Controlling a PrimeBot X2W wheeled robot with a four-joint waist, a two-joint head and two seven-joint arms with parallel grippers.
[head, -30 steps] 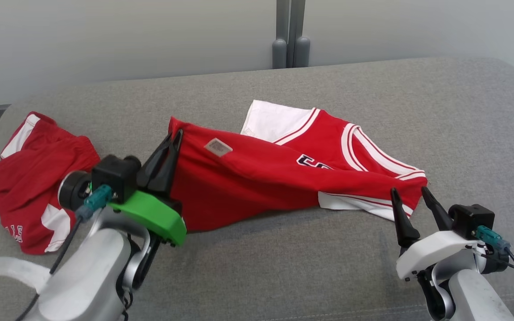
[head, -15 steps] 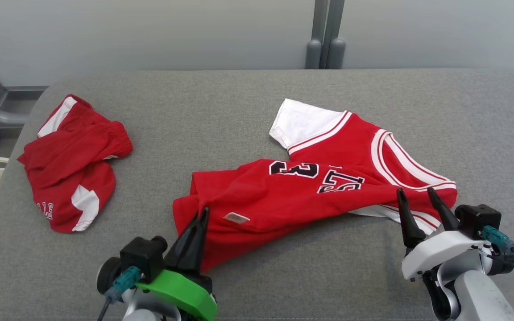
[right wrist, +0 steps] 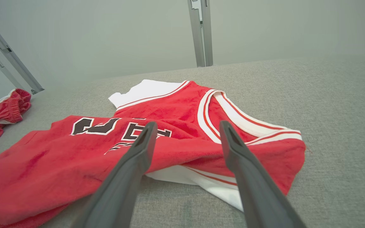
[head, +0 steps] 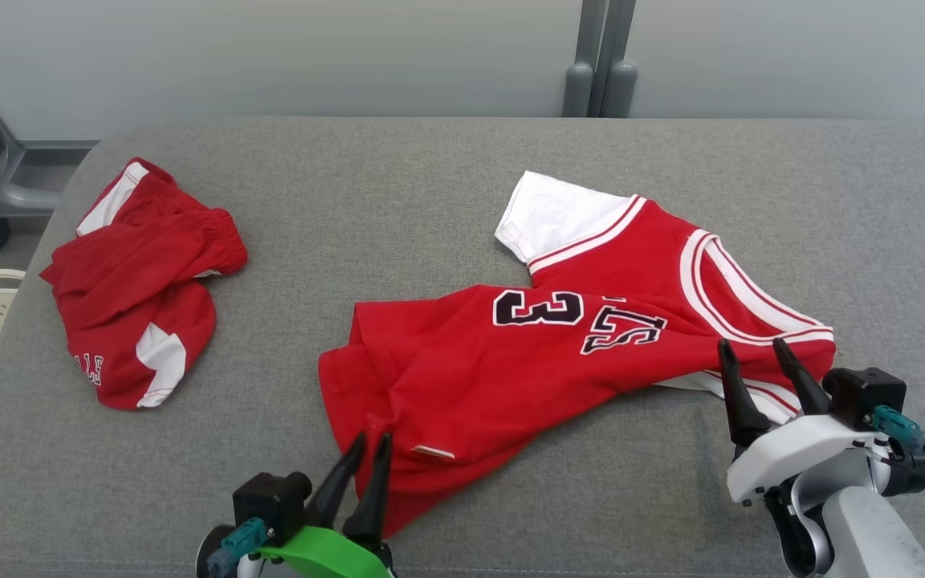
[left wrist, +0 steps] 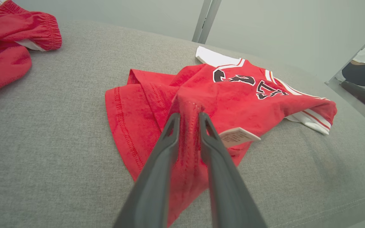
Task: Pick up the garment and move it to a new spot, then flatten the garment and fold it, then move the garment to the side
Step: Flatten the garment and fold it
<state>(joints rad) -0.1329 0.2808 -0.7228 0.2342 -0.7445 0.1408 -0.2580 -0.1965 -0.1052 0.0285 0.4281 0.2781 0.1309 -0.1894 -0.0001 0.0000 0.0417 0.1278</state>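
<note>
Red jersey (left wrist: 157,95) fold in L tool (left wrist: 188,114), wrist cam

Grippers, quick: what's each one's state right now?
Left gripper: shut on the red jersey, fabric pinched between its fingers.
Right gripper: open, holding nothing, at the jersey's other end.

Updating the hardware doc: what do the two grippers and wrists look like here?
Both have two long, dark, tapering fingers. The left gripper sits on a green mount, the right gripper on a white mount. Each carries a black box with a teal connector.
</note>
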